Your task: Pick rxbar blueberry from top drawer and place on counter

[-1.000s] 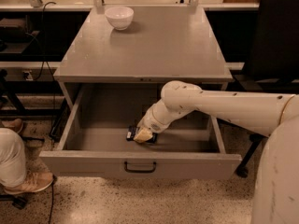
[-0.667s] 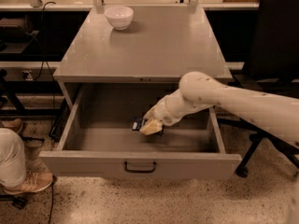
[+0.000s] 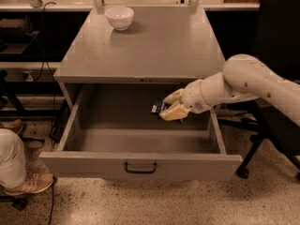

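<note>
Claw [image 3: 166, 107] grips rxbar blueberry [image 3: 157, 108] above open top drawer [image 3: 140, 165]; white bowl [image 3: 119, 17] on counter [image 3: 154, 46].

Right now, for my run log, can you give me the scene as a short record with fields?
gripper: over the right part of the open drawer, shut on the bar
bar: dark blue, in the gripper, seemingly clear of the drawer floor
drawer: pulled fully out, handle at the front middle
counter: grey top above the drawer
bowl: white, upright, on the counter's back left
task state: bar grasped, not yet on the counter
</note>
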Motion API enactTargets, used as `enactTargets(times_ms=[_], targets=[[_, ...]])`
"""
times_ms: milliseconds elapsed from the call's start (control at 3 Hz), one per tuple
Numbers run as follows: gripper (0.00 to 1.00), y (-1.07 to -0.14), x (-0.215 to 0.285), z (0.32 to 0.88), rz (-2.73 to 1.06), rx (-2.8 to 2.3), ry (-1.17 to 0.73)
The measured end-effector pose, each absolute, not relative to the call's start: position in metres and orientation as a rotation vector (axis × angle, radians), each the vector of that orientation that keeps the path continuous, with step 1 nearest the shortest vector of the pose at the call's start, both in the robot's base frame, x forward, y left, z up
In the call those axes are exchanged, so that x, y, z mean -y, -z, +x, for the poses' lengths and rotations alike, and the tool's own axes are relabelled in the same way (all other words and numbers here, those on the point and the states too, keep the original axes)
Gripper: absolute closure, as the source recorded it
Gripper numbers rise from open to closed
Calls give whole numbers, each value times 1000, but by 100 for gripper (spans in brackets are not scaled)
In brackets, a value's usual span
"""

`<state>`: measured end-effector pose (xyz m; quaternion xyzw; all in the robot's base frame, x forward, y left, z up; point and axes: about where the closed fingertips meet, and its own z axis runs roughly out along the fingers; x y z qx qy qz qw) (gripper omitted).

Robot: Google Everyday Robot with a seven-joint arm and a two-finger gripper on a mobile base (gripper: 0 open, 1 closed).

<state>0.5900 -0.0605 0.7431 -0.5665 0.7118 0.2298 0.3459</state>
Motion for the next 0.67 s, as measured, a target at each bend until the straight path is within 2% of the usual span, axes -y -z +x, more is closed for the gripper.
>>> enactTargets(times_ms=[667], targets=[[100, -765, 80, 590, -1422, -1816, -578]])
